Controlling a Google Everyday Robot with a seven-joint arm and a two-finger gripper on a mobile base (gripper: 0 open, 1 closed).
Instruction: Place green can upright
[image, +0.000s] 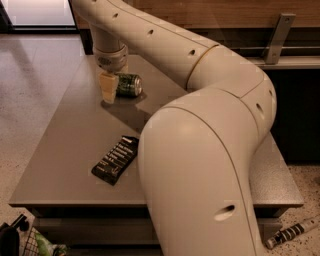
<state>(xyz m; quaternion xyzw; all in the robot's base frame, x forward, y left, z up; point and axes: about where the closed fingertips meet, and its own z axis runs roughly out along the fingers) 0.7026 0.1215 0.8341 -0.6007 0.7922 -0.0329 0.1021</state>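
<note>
The green can (129, 85) lies on its side on the far part of the grey table (65, 150), with one silver end facing right and towards me. My gripper (108, 89) reaches straight down from the wrist to the table, right at the can's left end. Its cream tip touches or nearly touches the can. It does not hold the can yet. No red can is in view.
A flat black packet (116, 159) lies near the table's front edge. My large cream arm (200, 150) covers the table's right half. A dark counter with a metal bracket (277, 37) stands behind. A striped object (295, 232) lies on the floor at right.
</note>
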